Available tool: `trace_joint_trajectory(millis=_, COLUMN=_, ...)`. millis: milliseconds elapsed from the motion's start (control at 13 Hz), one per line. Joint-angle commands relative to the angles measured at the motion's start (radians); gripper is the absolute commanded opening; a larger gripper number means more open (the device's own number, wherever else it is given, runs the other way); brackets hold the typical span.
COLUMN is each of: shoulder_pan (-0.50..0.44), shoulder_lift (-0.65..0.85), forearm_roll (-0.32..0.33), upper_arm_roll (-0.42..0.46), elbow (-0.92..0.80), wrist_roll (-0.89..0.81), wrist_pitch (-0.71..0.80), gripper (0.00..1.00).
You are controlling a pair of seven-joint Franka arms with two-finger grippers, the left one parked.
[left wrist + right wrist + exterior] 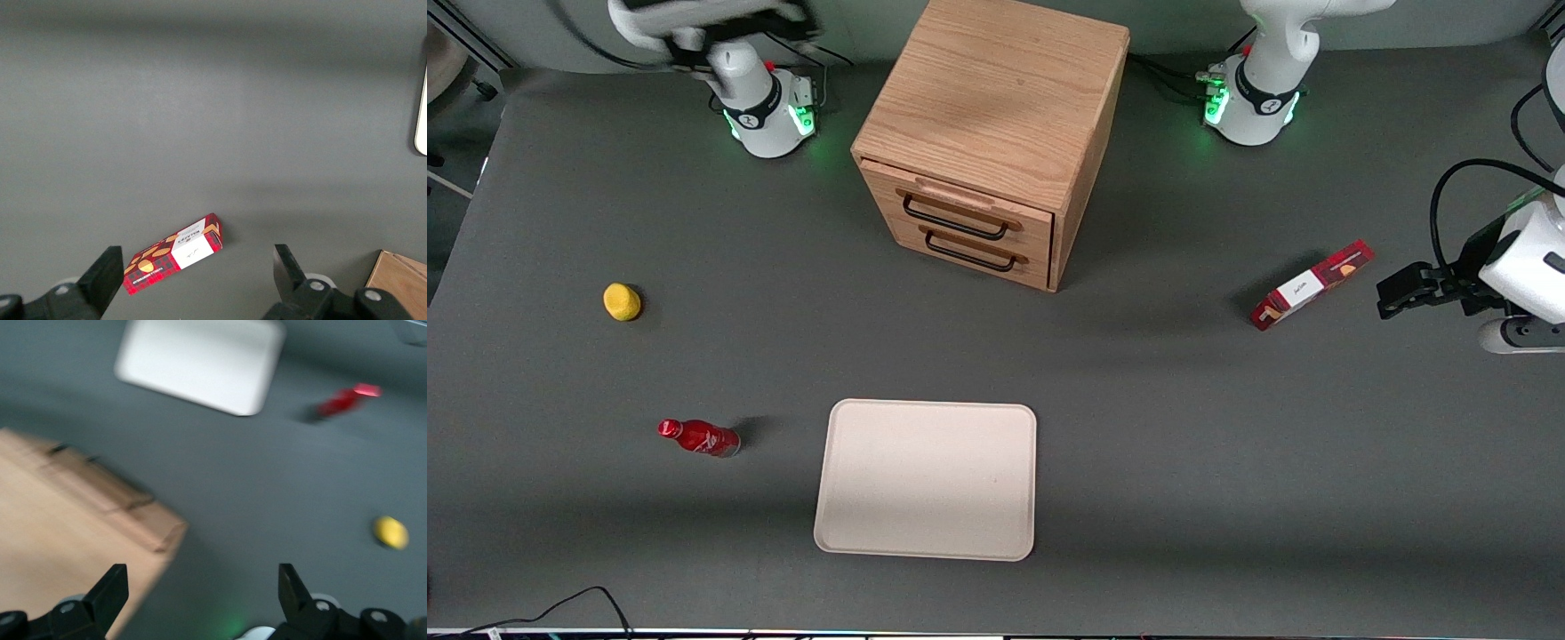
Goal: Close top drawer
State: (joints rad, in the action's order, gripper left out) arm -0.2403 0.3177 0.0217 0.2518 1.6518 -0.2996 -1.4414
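— While the top drawer (pixel 960 210) sits in the oak cabinet (pixel 996 98), does its front lie flush?
— Not quite; it juts slightly above the bottom drawer (pixel 978 252).
— Where's the pincer (pixel 200 590)?
— High over the counter (pixel 1183 427) beside the cabinet, well apart from the handle, its fingers (pixel 110 587) spread wide with nothing between them.
— Anything else?
— A tray (pixel 927 478), red bottle (pixel 698 437) and lemon (pixel 622 301) lie nearer the front camera.
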Motion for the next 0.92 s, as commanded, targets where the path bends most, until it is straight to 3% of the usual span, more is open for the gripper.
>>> trace_joint_trajectory(millis=0, shoulder_pan=-0.002, shoulder_lift=0.024, forearm_roll=0.047, upper_arm_roll=-0.211, elbow=0.028, wrist_roll=-0.038, wrist_pitch=0.036, gripper=1.00)
trace_joint_trajectory(millis=154, shoulder_pan=0.002, shoulder_lift=0.015, forearm_roll=0.052, upper_arm_roll=-0.294, elbow=0.070, wrist_roll=-0.015, wrist_pitch=0.076, gripper=1.00)
trace_joint_trajectory(millis=385, shoulder_pan=0.006, shoulder_lift=0.015, forearm_roll=0.015, upper_arm_roll=-0.400, elbow=0.196, wrist_roll=-0.016, wrist_pitch=-0.039, gripper=1.00)
trace_joint_trajectory(millis=538, shoulder_pan=0.006, shoulder_lift=0.006, forearm_roll=0.015, upper_arm_roll=-0.411, elbow=0.261, wrist_roll=-0.016, wrist_pitch=-0.115, gripper=1.00)
trace_joint_trajectory(millis=846, shoulder_pan=0.006, shoulder_lift=-0.066, forearm_roll=0.015, upper_arm_roll=-0.442, elbow=0.227, wrist_roll=-0.018, wrist_pitch=-0.132, gripper=1.00)
